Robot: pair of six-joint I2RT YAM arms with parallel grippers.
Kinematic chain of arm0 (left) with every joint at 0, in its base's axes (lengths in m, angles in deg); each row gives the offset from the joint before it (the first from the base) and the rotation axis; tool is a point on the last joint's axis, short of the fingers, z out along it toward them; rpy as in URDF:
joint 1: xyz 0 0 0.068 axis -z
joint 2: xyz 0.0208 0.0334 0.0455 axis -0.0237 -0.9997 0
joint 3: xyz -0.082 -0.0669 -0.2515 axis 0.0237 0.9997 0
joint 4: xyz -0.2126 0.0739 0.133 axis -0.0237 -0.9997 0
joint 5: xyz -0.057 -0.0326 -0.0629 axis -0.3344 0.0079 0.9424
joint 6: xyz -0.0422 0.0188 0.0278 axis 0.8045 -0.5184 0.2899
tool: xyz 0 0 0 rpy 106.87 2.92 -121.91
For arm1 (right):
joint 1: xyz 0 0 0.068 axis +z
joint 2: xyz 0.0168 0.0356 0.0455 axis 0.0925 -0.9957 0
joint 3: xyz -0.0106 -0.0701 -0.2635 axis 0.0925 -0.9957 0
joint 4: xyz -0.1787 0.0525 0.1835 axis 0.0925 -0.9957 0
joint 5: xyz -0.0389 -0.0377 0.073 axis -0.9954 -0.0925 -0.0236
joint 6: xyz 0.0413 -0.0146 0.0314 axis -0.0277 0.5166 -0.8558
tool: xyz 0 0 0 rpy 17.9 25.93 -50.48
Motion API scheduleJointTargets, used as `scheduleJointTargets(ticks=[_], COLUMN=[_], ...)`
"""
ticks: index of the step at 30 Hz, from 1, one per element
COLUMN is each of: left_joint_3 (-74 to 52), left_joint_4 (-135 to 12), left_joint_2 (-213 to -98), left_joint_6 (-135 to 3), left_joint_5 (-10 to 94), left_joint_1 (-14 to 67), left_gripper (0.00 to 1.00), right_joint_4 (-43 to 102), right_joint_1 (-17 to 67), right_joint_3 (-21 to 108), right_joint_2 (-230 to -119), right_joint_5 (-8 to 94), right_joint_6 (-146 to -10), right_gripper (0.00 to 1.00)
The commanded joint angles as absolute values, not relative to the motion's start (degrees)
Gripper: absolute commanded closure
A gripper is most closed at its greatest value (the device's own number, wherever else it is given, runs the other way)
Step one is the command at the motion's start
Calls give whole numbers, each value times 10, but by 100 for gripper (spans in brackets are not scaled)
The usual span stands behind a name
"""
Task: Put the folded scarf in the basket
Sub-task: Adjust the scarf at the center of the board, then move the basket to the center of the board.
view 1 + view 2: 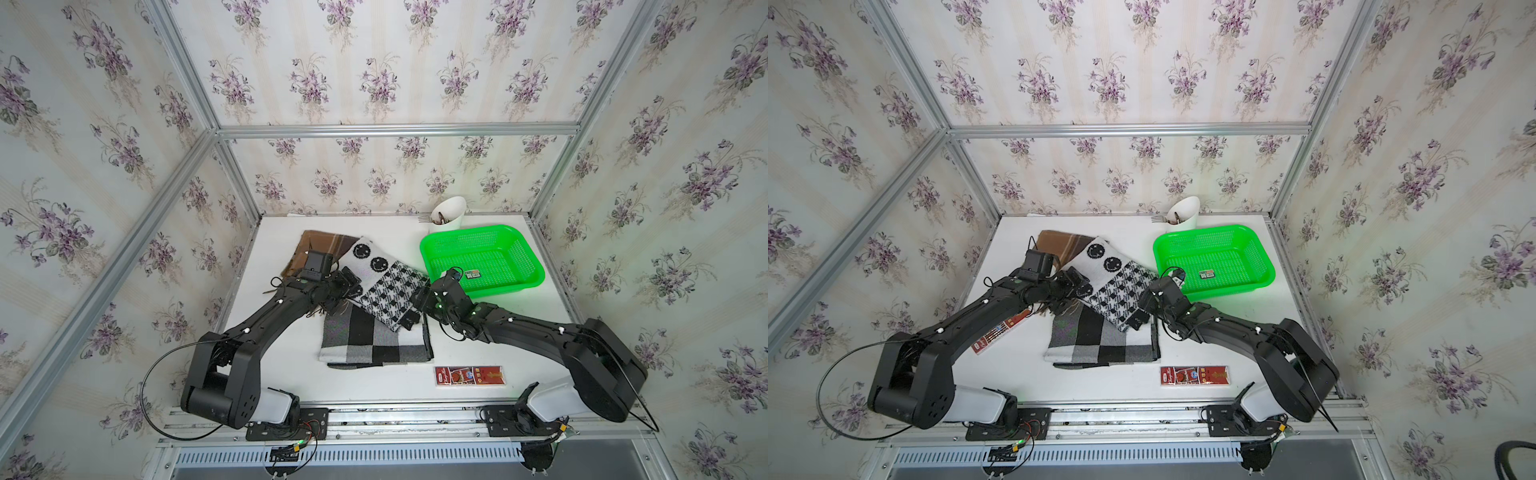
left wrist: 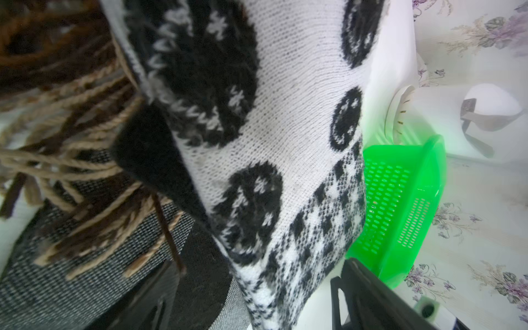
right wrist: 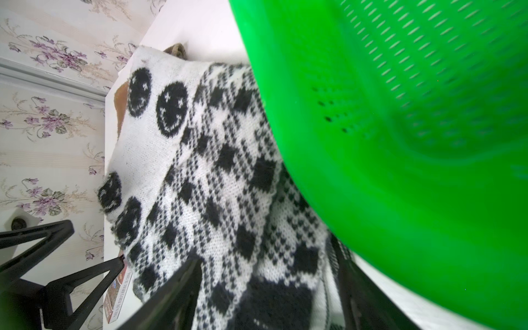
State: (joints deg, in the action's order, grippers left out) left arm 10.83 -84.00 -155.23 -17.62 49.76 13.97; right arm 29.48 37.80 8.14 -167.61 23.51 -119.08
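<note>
The folded scarf [image 1: 386,282] [image 1: 1121,286] is white and black knit with smiley faces and a houndstooth end. It lies flat and diagonal mid-table, over two other scarves. The bright green mesh basket [image 1: 528,257] [image 1: 1258,257] stands just right of it, holding only a small label. My left gripper [image 1: 347,293] [image 2: 257,297] is open at the scarf's left edge, the fabric [image 2: 285,143] between its wide jaws. My right gripper [image 1: 415,306] [image 3: 263,285] is open and straddles the houndstooth end [image 3: 223,177], close beside the basket wall [image 3: 400,143].
A grey and black plaid scarf [image 1: 374,345] and a brown plaid scarf [image 1: 320,245] lie under the folded one. A white utensil cup [image 1: 449,214] stands behind the basket. Red packets lie at the front [image 1: 469,375] and under the left arm [image 1: 1000,332].
</note>
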Motion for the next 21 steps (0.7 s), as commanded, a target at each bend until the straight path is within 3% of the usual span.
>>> scheduleJointTargets(ticks=[1, 7, 15, 21], left_joint_3=[103, 113, 113, 117], left_joint_4=[-832, -799, -760, -745], left_joint_2=[-1585, -1602, -1650, -1647], left_joint_6=[-146, -95, -64, -64], left_joint_5=[502, 511, 500, 462], left_joint_1=[151, 173, 192, 193], left_gripper=[9, 10, 17, 39], right_joint_4=[220, 183, 194, 150], right_joint_1=[378, 371, 326, 252], right_joint_3=[79, 85, 84, 110], right_joint_2=[-1629, -1582, -1596, -1550], right_joint_5=[179, 151, 197, 176], right_joint_6=[-1201, -1198, -1192, -1114], right_gripper=[21, 23, 22, 25])
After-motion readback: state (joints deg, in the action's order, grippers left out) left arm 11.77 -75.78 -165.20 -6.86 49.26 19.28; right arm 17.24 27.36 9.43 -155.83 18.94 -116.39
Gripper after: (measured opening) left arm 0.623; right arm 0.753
